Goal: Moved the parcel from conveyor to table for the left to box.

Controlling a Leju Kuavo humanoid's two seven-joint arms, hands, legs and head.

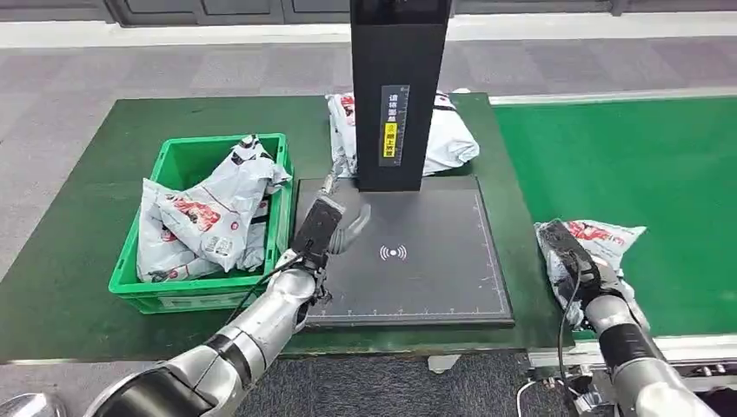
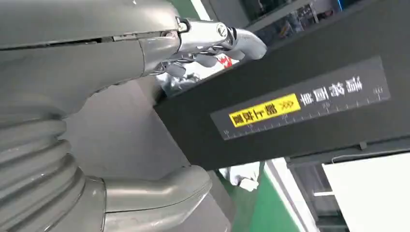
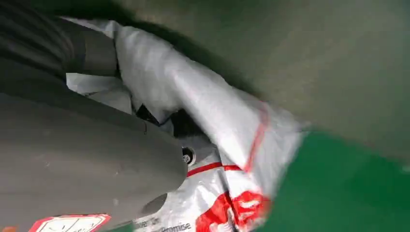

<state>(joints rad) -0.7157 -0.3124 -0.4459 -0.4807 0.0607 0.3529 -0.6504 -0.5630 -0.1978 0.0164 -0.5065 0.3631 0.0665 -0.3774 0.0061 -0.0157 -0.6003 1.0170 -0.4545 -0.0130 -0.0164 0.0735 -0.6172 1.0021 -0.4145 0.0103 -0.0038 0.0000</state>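
Head view: the right hand (image 1: 580,265) grips a white-and-red parcel (image 1: 600,243) and is moving it over the green conveyor (image 1: 626,165) at its near left edge, just beside the green-topped surface (image 1: 78,217). Right wrist view shows the same parcel (image 3: 212,145) crumpled against the hand (image 3: 82,159), its plastic bunched between the thick grey thumb and the darker fingers (image 3: 63,48), which appear closed on it. Across the scene, the left hand (image 1: 335,217) hovers over the dark scanner pad (image 1: 426,261) in the middle of the surface, fingers apart and holding nothing; left wrist view shows its fingers (image 2: 227,41) reaching towards the black scanner post (image 2: 290,106) with its yellow label. A second parcel (image 1: 452,139) lies on the far side of the surface behind the post (image 1: 400,87). To the left, a green crate (image 1: 200,287) stands on the surface, holding several bagged parcels (image 1: 209,217).
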